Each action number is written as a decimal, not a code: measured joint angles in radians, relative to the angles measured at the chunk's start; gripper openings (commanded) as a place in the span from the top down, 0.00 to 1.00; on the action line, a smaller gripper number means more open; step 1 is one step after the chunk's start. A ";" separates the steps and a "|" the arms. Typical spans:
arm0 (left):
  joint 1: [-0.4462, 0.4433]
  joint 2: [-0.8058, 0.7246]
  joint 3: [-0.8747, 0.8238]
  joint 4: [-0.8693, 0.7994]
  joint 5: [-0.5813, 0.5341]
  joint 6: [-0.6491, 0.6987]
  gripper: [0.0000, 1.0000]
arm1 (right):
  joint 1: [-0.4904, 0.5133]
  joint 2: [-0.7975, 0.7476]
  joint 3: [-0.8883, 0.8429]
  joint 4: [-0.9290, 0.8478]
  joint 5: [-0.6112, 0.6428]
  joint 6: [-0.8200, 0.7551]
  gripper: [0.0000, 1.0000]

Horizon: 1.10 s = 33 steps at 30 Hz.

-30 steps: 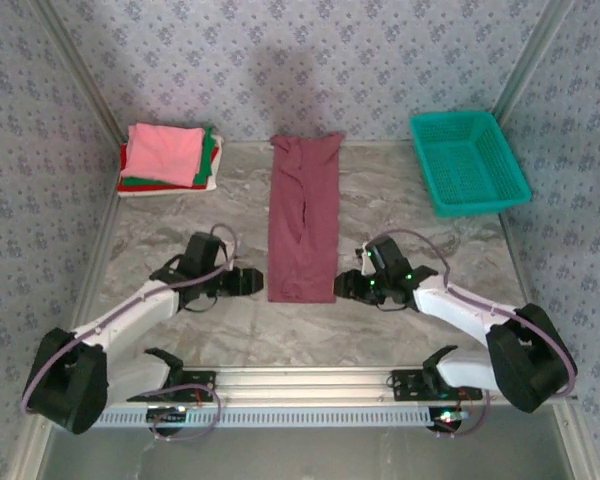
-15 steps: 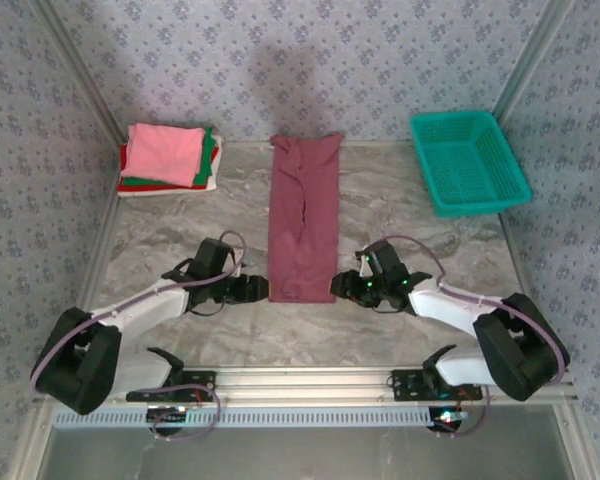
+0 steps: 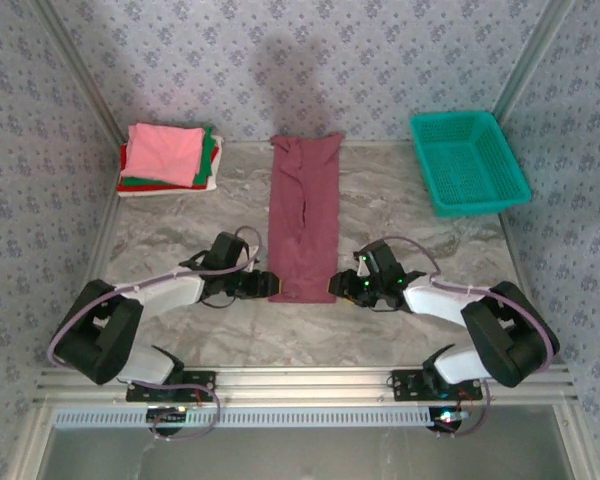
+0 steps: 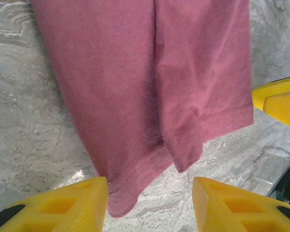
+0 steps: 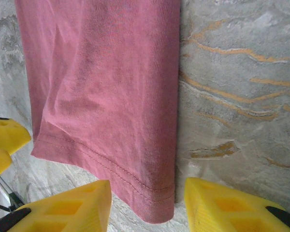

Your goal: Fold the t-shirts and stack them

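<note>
A robot test booth: wallpapered panels (image 3: 330, 60) at twelve o'clock enclose a marble-look table (image 3: 160, 225), with a metal rail (image 3: 310, 378) at six o'clock.

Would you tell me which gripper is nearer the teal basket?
Right. The right gripper is in front and left of the basket; the left gripper is farther left, across the maroon shirt.

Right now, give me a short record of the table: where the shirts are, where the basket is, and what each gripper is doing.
maroon t-shirt: folded into a long strip, flat mid-table, hem toward the arms
folded stack: far left corner, pink t-shirt on top, green, red and white edges below
teal mesh basket: far right, apart from the shirts
left gripper: open, jaws around the hem's left corner
right gripper: open, jaws around the hem's right corner
</note>
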 measured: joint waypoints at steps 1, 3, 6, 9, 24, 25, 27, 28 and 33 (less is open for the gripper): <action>0.000 0.001 0.001 -0.004 -0.004 0.000 0.51 | 0.000 0.001 0.000 0.001 0.000 0.000 0.54; 0.000 0.005 0.005 -0.019 -0.014 0.000 0.52 | 0.000 0.005 0.000 0.006 0.000 0.000 0.54; 0.000 0.018 0.016 -0.039 -0.029 0.003 0.52 | 0.000 0.012 0.000 0.012 0.000 0.000 0.54; 0.000 0.028 0.019 -0.045 -0.037 0.003 0.53 | 0.000 0.017 0.000 0.017 0.000 0.000 0.55; -0.033 0.109 0.038 -0.001 -0.037 -0.013 0.58 | 0.000 0.023 -0.016 0.037 0.000 0.000 0.57; -0.032 0.112 0.040 0.000 -0.037 -0.016 0.60 | 0.000 0.023 -0.016 0.039 0.000 0.000 0.57; -0.032 0.121 0.044 -0.001 -0.040 -0.023 0.61 | 0.001 0.023 -0.016 0.043 0.000 0.000 0.57; -0.032 0.123 0.046 -0.002 -0.040 -0.024 0.63 | 0.003 0.023 -0.016 0.045 0.000 0.000 0.57; -0.034 0.133 0.053 -0.008 -0.051 -0.030 0.72 | 0.014 0.032 -0.016 0.054 0.001 0.000 0.58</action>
